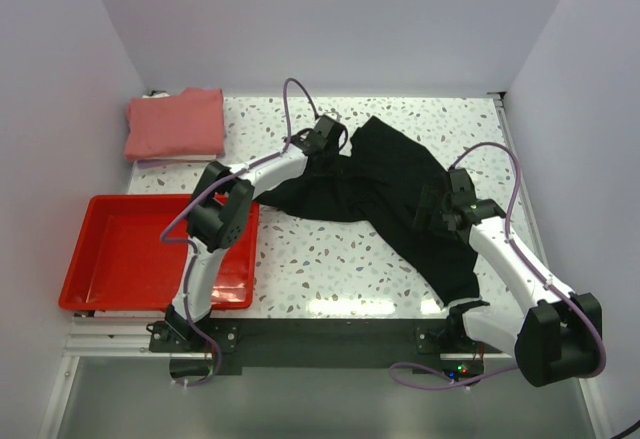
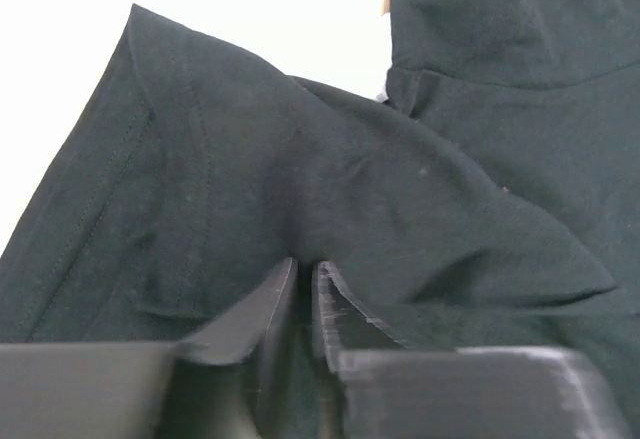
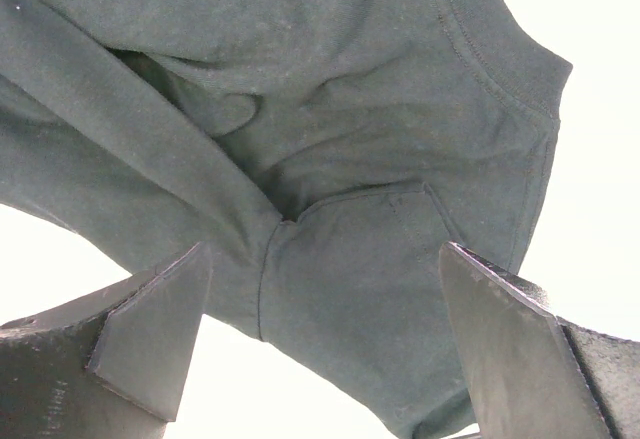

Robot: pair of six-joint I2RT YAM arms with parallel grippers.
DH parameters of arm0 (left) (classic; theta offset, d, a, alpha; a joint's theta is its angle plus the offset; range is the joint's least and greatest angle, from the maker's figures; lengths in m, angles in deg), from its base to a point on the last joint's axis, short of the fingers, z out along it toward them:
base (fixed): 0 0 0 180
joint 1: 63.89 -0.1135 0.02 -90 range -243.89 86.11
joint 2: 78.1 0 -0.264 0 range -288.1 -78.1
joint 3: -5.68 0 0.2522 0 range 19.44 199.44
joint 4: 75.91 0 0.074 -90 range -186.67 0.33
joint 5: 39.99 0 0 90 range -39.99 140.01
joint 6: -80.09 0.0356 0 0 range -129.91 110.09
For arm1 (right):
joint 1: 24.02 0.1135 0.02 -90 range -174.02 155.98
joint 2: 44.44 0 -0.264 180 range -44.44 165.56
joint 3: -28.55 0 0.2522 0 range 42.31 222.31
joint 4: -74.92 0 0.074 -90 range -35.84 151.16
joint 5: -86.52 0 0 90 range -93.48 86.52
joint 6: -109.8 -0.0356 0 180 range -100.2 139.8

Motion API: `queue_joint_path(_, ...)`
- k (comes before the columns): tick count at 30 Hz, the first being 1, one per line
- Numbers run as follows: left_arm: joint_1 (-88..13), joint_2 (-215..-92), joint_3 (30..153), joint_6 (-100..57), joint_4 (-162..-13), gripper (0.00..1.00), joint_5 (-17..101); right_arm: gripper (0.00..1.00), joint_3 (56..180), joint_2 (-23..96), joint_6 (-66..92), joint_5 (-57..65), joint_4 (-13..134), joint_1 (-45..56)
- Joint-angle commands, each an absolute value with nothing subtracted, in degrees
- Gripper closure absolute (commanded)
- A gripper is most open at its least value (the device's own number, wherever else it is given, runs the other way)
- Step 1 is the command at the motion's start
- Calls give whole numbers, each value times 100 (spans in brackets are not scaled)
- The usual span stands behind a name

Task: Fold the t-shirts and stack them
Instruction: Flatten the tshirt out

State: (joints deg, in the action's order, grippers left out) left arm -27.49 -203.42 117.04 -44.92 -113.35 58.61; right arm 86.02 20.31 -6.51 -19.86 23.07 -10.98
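Black t-shirt (image 2: 300, 139) is pinched by the left hand (image 2: 305, 264), right hand (image 3: 325, 249) spread wide over it; only wrist views tell.

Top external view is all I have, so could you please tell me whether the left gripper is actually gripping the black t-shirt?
Observer: The left wrist view shows the left gripper with its fingers nearly together, pinching a fold of the black t-shirt.
Operator: Thank you. And the right gripper?
Observer: Its wrist view shows the right gripper wide open, one finger on each side of a seamed stretch of the shirt, gripping nothing.
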Motion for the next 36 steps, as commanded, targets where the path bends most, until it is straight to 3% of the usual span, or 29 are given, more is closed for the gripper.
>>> queue_joint_path(1,-2759,-20019,11673,-4490,-11120,87,5713,1,8600,1910,-604,-2009,2486,-1128)
queue_joint_path(4,-2759,-20001,11647,-4437,-11006,100,5546,1,8600,1901,-604,-2018,2469,-1136)
queue_joint_path(15,-2759,-19168,10910,-4322,-10400,100,5659,1,8591,1805,-595,-2097,2451,-1145)
queue_joint_path(26,-2838,-16804,8818,-4296,-10179,100,6583,1,8591,1787,-622,-2185,2398,-1136)
queue_joint_path(36,-2829,-15967,7413,-4726,-10822,100,7085,1,8389,1358,-1192,-2228,1872,-1145)
